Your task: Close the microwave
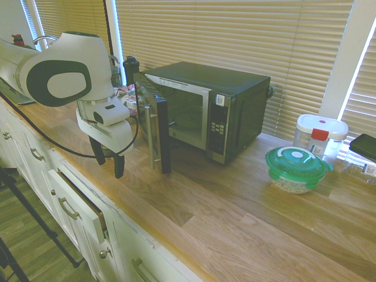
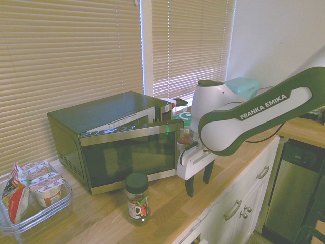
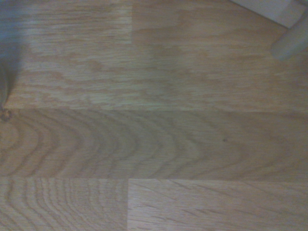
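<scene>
Hand on my left, fingers parted a bit, holding nothing, hovering over tabletop; microwave just right of it, door swung out, outer face toward hand; I'd push door rightward; far right: 1 green-lidded bowl, pale contents; 1 white-lidded tub.

A home kitchen: a long wooden countertop over white cabinet drawers with metal handles, a black countertop microwave with a silver-trimmed door, lidded food containers, and slatted window blinds behind.
</scene>
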